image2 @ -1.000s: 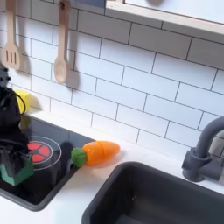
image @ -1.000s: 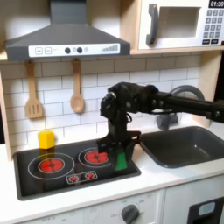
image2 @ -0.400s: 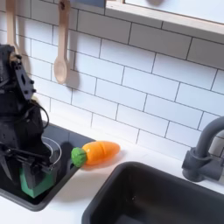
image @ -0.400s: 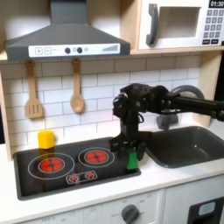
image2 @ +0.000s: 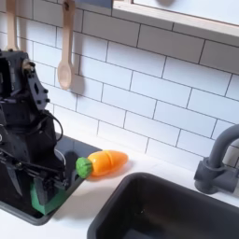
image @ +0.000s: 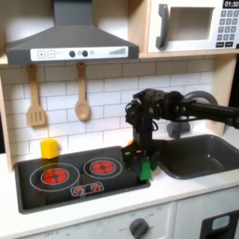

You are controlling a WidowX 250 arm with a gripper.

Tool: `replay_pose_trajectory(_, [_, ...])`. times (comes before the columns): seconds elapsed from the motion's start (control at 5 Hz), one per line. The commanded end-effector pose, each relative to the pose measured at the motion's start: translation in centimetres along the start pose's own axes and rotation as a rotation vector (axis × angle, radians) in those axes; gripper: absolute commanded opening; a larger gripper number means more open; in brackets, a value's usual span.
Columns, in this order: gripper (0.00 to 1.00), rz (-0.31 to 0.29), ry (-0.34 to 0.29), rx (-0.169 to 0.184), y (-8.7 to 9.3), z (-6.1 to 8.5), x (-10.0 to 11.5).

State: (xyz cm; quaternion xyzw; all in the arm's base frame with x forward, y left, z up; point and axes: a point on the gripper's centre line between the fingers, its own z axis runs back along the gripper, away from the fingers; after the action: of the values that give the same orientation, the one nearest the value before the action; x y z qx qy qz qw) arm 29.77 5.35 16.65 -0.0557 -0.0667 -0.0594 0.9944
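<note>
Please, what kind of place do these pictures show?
Most likely a toy play kitchen: a stovetop with printed red burners, a dark sink with a faucet, a microwave, and a toy carrot. The gripper holds a green block at the stove's edge.

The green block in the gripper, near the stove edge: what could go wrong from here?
The gripper slides the green block along the stovetop at its right edge; released there, it might tip onto the counter. The carrot lies close beside it, so a further sideways move could knock it toward the sink.
</note>
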Motion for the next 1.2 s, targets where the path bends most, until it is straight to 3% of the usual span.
replay_pose_trajectory(0.0, [0.0, -0.015, 0.013, 0.001, -1.0, -0.7, -0.2])
replay_pose_trajectory(0.4, [0.0, -0.033, 0.017, -0.01, -2.4, -1.0, -0.4])
replay_pose_trajectory(1.0, [0.0, -0.016, 0.011, 0.039, -2.4, -1.9, -0.3])
